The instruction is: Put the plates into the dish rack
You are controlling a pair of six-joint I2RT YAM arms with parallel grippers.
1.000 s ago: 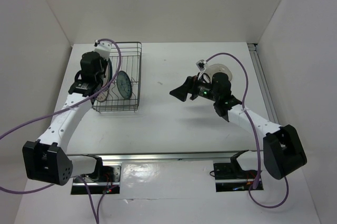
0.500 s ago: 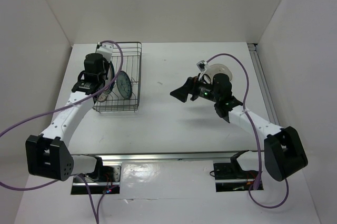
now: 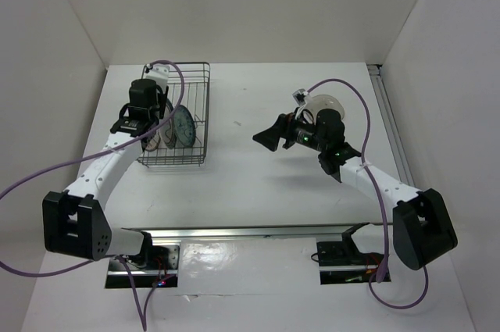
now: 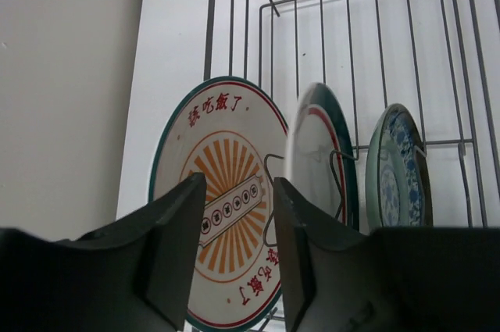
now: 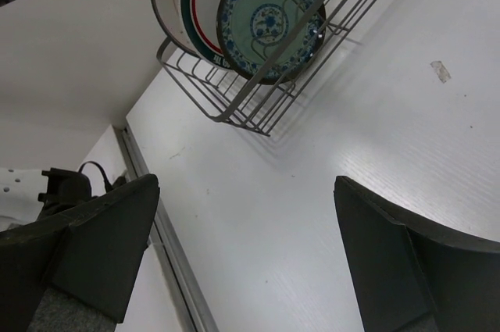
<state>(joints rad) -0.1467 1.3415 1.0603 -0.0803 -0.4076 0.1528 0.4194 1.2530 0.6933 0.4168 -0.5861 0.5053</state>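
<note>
The dish rack [image 3: 191,105] stands at the far left of the table, and three plates stand upright in it. The orange sunburst plate [image 4: 223,183] is leftmost, then the plate with the red-and-teal rim [image 4: 322,152], then the teal-green patterned plate [image 4: 396,172]. My left gripper [image 4: 238,258] hovers just above the sunburst plate, open, with a gap between its fingers and the plate's face showing through it. My right gripper [image 3: 266,139] hangs wide open over bare table, right of the rack. A pale grey plate [image 3: 324,102] lies behind my right wrist, partly hidden.
The rack's far half [image 4: 351,43] holds only wire and prongs. White walls close in the table at the left, back and right. A metal rail [image 5: 168,246] runs along the table edge near the rack.
My left gripper has opened off the sunburst plate, which stays standing in the rack, and its wrist has dropped slightly lower. The right arm has not moved.
</note>
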